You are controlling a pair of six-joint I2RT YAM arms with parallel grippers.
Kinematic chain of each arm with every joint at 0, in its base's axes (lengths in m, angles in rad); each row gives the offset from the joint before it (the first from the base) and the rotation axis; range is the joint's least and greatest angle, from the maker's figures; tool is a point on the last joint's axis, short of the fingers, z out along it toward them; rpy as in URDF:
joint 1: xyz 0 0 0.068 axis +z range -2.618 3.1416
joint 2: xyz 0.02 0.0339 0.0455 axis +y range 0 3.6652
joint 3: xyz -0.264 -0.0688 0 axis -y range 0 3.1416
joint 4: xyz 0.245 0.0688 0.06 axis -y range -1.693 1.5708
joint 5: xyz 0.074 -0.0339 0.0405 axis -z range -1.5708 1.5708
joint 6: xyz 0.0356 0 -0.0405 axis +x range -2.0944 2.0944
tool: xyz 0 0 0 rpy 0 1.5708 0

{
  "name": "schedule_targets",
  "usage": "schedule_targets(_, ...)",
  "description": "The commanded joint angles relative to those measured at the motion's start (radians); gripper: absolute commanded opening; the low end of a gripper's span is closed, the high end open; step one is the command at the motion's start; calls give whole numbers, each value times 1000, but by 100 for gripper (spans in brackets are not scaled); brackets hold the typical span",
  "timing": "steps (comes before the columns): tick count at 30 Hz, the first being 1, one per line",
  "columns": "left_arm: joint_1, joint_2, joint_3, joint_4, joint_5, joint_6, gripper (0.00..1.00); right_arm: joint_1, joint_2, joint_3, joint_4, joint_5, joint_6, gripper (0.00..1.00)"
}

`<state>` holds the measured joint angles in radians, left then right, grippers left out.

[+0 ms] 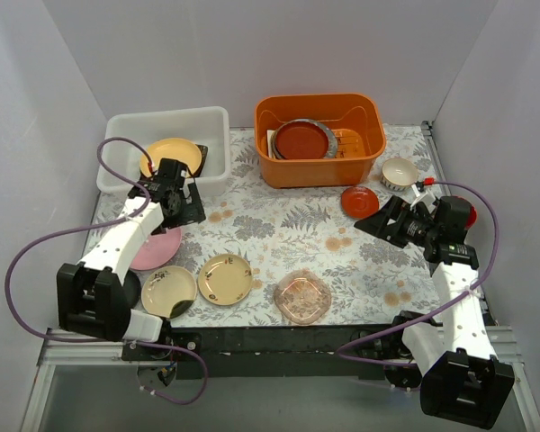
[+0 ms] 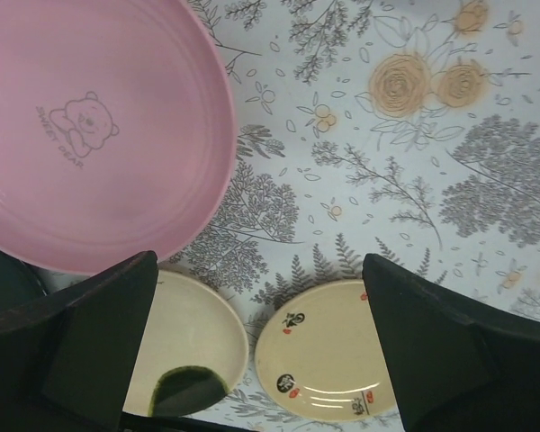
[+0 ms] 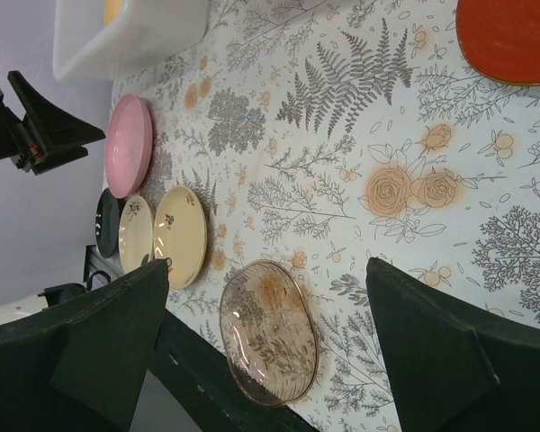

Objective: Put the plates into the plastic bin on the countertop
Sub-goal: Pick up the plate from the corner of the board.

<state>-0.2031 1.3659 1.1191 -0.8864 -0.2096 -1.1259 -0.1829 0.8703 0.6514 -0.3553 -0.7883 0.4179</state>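
Left claw (image 1: 185,203): spread wide, holding nothing, up over the bench (image 1: 279,225), just in front of the white bin (image 1: 126,124). Right claw (image 1: 379,221): spread wide too, holding nothing, over the right side of the bench, just beside the small red plate (image 1: 359,200).

Inside the white bin: one yellow plate (image 1: 173,155). Bin at the back left of the bench, next to the orange tub (image 1: 319,167).

Out on the bench, near the front left: pink plate (image 1: 158,248) with a little bear drawn on it, partly under the left arm. In front of it, two cream plates (image 1: 224,278) side by side, close but apart, the left one with a dark green patch. Black plate (image 3: 106,236) at the far left edge, mostly hidden. Clear pink glass plate (image 1: 301,296) near the front middle, on its own.

Small cream bowl (image 1: 399,171) behind the right claw. Dark red plate (image 1: 301,140) and other dishes inside the orange tub.
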Motion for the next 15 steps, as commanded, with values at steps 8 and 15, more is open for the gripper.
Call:
schedule_targets(8, -51, 74, -88, 17, -174, 8, 89, -4, -7, -24, 36, -8, -14, 98)
schedule_targets(15, -53, 79, -154, 52, -186, 14, 69, -4, -2, -35, 47, -8, -14, 98)
